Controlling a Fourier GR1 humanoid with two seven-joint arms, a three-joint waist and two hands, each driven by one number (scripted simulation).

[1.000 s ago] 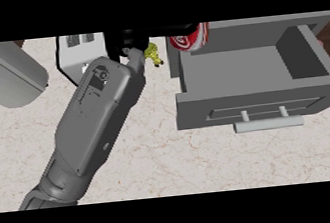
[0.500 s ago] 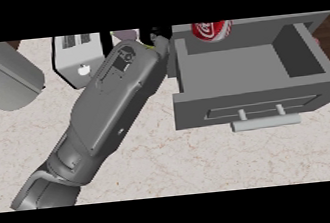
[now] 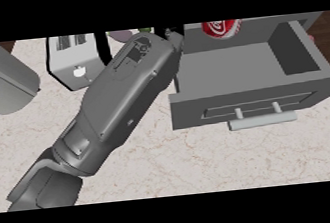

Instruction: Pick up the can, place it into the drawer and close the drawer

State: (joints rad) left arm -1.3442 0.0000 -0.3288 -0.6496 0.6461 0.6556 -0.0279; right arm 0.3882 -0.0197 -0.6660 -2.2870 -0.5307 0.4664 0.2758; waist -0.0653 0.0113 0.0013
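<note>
Pale marbled counter [image 3: 225,163] lay under one long grey forearm and an open grey drawer [image 3: 251,87].

Nearest, the forearm ran up from the lower left; since half a second before it had pushed further toward the top edge, so only a dark sliver of the hand [image 3: 169,33] showed, and whether its fingers were curled could not be told. Beyond the drawer's front and handle [image 3: 262,120], the red can [image 3: 221,27] with white lettering hung over the drawer's far end, cut by the top edge. A white toaster [image 3: 73,62] stood at the top, left of centre.
</note>
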